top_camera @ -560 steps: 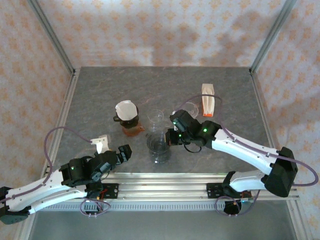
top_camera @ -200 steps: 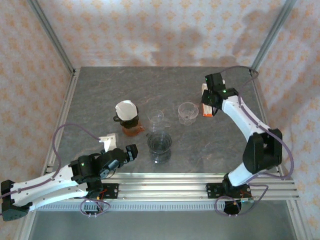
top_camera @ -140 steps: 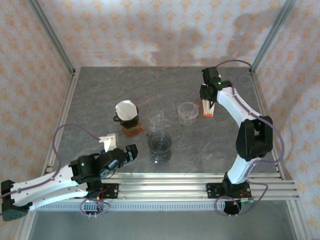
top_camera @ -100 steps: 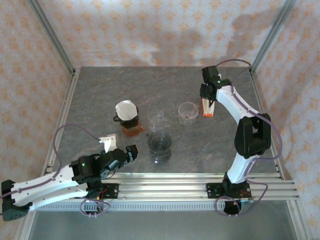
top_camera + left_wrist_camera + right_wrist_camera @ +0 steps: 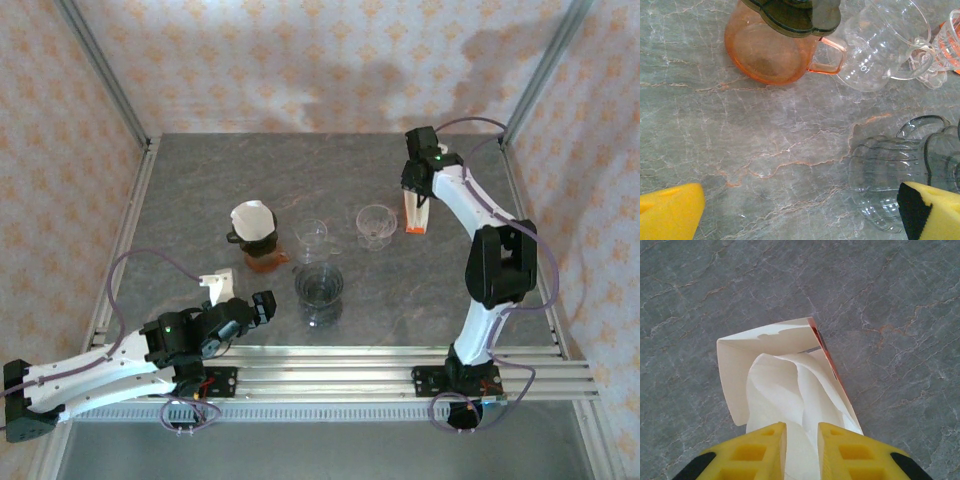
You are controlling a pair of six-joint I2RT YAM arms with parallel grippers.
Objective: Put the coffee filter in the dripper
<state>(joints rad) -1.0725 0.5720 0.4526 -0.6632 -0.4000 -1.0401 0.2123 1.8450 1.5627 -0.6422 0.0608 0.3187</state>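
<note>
White coffee filters (image 5: 790, 390) stick out of an open paper box with an orange edge (image 5: 416, 213) at the back right of the table. My right gripper (image 5: 414, 196) reaches down into the box mouth. Its yellow fingers (image 5: 756, 450) are part open around one folded filter (image 5: 801, 460), with little gap left. The clear glass dripper (image 5: 376, 225) stands just left of the box, with nothing inside it. My left gripper (image 5: 262, 305) hovers low at the front left, jaws wide open with nothing between them (image 5: 800, 215).
An orange carafe (image 5: 262, 258) carries a dark dripper holding a white filter (image 5: 253, 220). A clear glass pitcher (image 5: 313, 237) and a dark glass server (image 5: 319, 286) stand mid-table. In the left wrist view the server (image 5: 895, 170) lies close to the right finger.
The right arm swung from mid-table to the filter box, and its jaws have opened slightly around a filter. The left arm has barely shifted.
</note>
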